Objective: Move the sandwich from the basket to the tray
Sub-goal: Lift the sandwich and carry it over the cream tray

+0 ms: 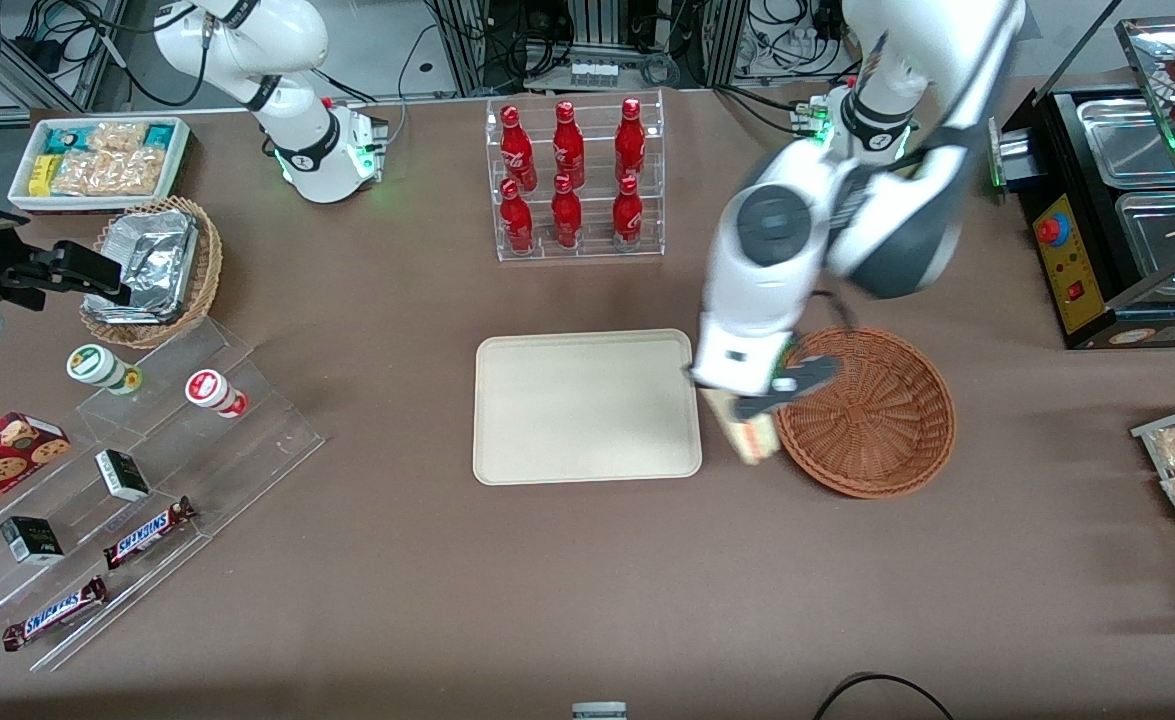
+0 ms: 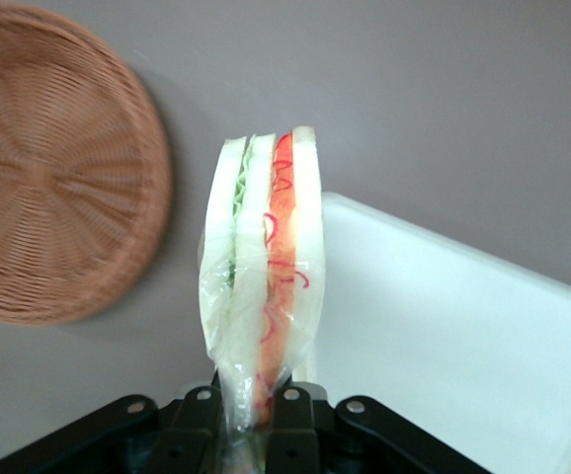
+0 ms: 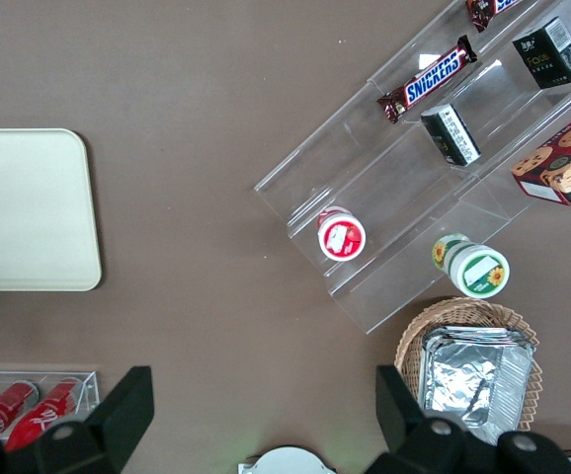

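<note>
1. Gripper (image 1: pixel 759 400) and sandwich (image 1: pixel 755 435), right of centre in the front view. The jaws pinch one corner of the film-wrapped wedge, so it hangs free in the air over the gap between basket and tray, clear of both rims. In the wrist view the sandwich (image 2: pixel 263 267) stands on edge, its green and red-orange filling turned toward the camera.
2. Basket (image 1: pixel 872 412), just right of the gripper. It holds nothing visible; its woven floor is bare, which suggests the lift-out step is done and the carry is under way.
3. Tray (image 1: pixel 587 405), centre of the frame, just beside the hanging wedge. Its flat cream floor is bare, so the whole surface is free for set-down. In my judgement, a short sideways travel over the low rim and a lowering remain.
4. Surface: a brown tabletop. At upper centre stands a clear rack of red bottles (image 1: pixel 569 175).
5. At upper left, a white bin of snack packets (image 1: pixel 102 160) and a tan basket with foil (image 1: pixel 152 268).
6. At lower left, clear stepped shelves with candy bars (image 1: pixel 147 530).
</note>
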